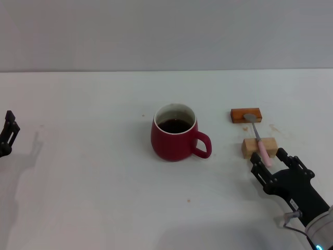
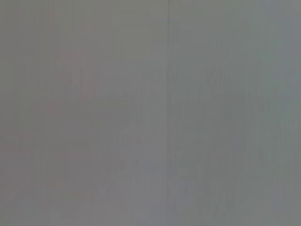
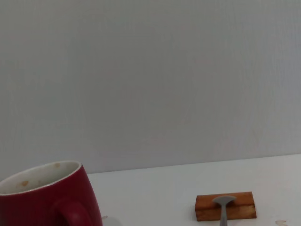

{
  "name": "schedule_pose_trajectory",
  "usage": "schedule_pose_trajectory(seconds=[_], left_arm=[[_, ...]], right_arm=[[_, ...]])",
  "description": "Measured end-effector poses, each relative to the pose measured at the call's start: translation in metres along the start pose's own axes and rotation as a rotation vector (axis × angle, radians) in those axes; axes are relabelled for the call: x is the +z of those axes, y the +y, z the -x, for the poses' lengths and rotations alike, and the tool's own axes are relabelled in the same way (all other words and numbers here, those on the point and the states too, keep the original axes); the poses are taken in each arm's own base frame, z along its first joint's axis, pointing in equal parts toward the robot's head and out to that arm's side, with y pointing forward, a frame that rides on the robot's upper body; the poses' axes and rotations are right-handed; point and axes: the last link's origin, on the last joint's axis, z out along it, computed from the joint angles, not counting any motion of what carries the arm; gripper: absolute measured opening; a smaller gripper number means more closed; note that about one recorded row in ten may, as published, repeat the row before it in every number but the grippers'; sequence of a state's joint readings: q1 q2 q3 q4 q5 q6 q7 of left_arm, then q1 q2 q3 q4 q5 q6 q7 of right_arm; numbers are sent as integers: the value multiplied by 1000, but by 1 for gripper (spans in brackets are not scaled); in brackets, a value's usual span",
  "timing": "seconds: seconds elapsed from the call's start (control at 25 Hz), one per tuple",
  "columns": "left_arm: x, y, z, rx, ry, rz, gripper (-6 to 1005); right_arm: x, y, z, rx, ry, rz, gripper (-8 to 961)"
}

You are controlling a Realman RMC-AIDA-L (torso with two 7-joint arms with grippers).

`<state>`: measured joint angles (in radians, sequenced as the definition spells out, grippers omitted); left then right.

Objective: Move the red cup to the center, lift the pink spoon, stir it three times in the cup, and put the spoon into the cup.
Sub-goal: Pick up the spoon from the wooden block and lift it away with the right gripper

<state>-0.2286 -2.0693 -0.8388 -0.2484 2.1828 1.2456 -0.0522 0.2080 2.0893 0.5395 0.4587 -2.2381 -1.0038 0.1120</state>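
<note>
The red cup stands upright near the middle of the table, dark liquid inside, its handle pointing to the robot's right; the right wrist view shows the red cup too. The pink spoon lies across two wooden blocks, its grey bowl on the far block and its pink handle on the near one. In the right wrist view only the spoon bowl and neck show. My right gripper is open, just in front of the spoon's handle end. My left gripper sits at the far left edge, away from everything.
A dark orange-brown block and a pale wooden block hold the spoon up, to the right of the cup. The brown block also shows in the right wrist view. The white table ends at a grey wall behind.
</note>
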Motion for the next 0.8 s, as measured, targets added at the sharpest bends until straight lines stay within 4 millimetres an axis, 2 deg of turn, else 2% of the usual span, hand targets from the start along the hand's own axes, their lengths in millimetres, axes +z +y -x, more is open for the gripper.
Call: schedule_pose_trajectory(seconds=[0.68, 0.8], left_arm=[[0, 0, 0, 1, -2, -1, 850], [0, 0, 1, 1, -6, -1, 850]], right_arm=[[-1, 3, -1, 26, 6, 24, 524], [0, 3, -1, 25, 8, 23, 456]])
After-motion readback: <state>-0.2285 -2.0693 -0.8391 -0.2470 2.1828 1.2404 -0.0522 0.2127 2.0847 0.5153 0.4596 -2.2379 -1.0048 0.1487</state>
